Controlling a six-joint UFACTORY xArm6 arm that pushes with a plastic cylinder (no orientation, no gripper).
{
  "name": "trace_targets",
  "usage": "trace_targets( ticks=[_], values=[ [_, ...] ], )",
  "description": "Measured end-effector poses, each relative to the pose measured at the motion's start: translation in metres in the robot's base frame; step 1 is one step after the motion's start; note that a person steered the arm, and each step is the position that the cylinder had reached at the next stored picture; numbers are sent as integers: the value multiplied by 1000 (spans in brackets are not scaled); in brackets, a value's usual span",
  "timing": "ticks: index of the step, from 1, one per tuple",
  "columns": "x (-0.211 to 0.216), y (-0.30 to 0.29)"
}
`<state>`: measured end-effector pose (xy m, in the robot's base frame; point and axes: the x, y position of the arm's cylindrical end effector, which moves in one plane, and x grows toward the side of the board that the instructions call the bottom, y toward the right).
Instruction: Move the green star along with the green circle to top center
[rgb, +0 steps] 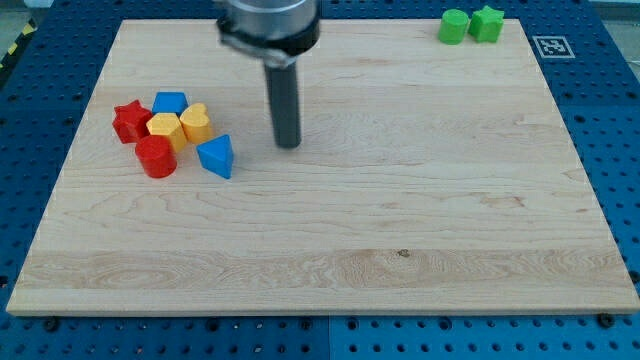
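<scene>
Wooden tabletop (400, 250), one arm, no pincer fitted: rod only, so wide or narrow does not apply. My tip (288, 146) rests left of centre, just right of blue triangle block (217, 156). Task pair sits far off at view's top right corner: green circle (454, 26) touching green star (487, 23), star on right. Pair lies up and right of tip, well apart. Likely need: get round to star's right side, push both left along top edge. No containers present.
</scene>
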<state>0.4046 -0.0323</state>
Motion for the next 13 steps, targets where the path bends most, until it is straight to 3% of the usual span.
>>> trace_targets(
  ticks=[2,3,4,6,7,9,10,12,13],
  values=[
    [-161,17],
    [-204,56],
    [-207,117],
    [-204,126],
    [-205,170],
    [-146,174],
    [-104,233],
    [-123,337],
    [-143,342]
  ],
)
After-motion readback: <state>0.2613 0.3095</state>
